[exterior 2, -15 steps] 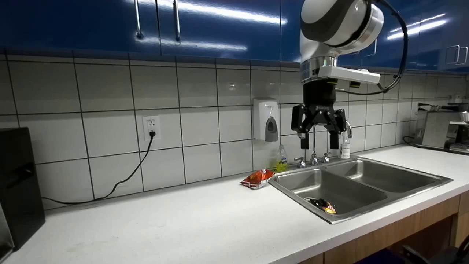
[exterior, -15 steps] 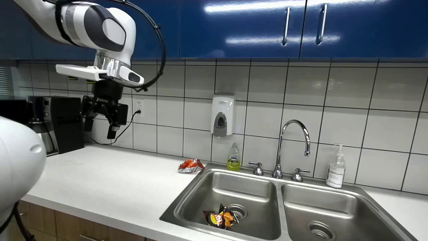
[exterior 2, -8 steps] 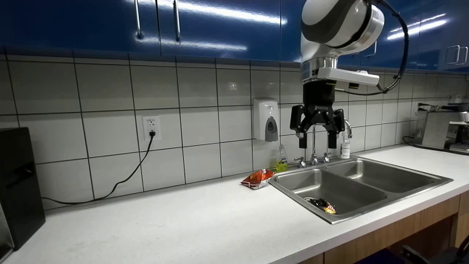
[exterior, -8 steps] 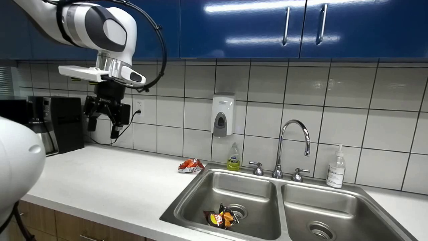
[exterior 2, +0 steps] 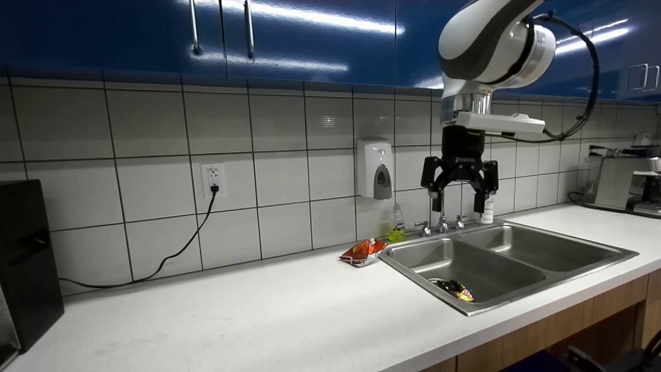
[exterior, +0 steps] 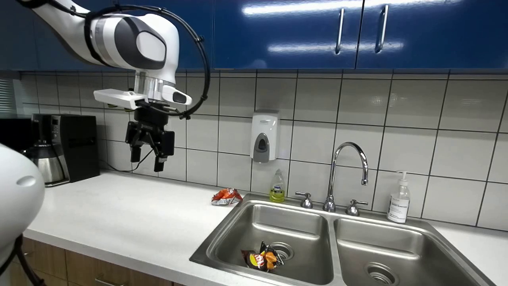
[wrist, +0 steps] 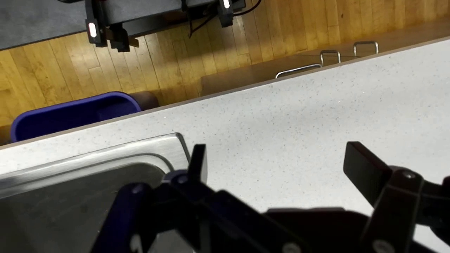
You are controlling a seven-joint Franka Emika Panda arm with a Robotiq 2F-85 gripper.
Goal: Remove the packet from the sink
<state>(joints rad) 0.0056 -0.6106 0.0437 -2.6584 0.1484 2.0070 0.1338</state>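
Observation:
The packet (exterior: 261, 260) is a crumpled dark wrapper with orange, yellow and red patches. It lies in a bowl of the stainless double sink (exterior: 332, 238), beside the drain, in both exterior views. My gripper (exterior: 147, 163) is open and empty, pointing down, high above the counter and apart from the packet; it also shows in an exterior view (exterior 2: 458, 207). In the wrist view the gripper (wrist: 276, 151) has its fingers wide apart over bare counter. The sink corner (wrist: 172, 146) is at the left there; the packet does not show.
A red-orange wrapper (exterior: 226, 196) lies on the counter by the sink's back corner. A dish soap bottle (exterior: 277, 188), the gooseneck faucet (exterior: 331, 178) and a pump bottle (exterior: 399, 198) stand behind the sink. A blue bin (wrist: 77, 112) stands below the counter edge.
The arm and gripper have moved right and slightly down in both exterior views, mostly in the last half second. The gripper stays open. The packet has not moved.

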